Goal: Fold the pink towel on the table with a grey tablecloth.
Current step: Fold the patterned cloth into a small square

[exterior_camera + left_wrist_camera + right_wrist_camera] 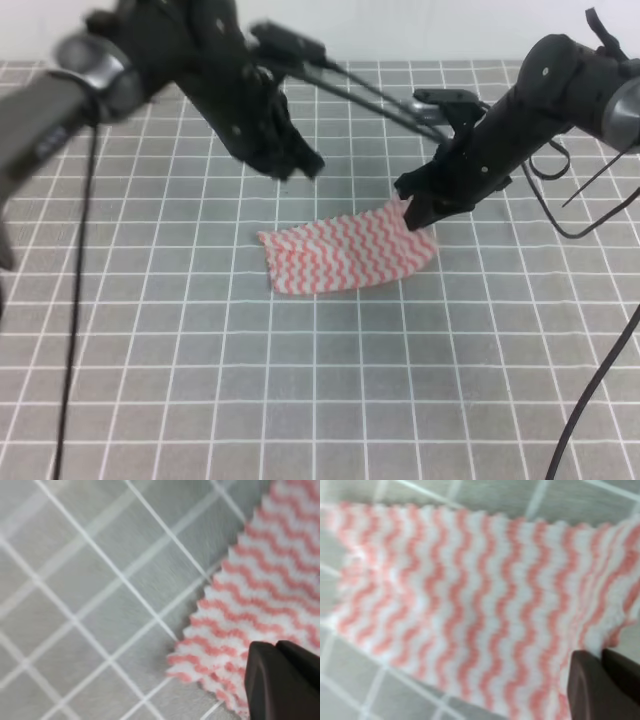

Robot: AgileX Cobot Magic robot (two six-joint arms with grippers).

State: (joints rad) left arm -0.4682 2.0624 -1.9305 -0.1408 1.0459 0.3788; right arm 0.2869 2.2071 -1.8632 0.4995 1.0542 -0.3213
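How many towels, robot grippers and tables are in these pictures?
Pink towel: 1
Grippers: 2, the left gripper and the right gripper
Table with a grey tablecloth: 1
Total: 4

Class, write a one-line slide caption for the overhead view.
Right gripper pinches the pink towel's corner on the grey gridded table.
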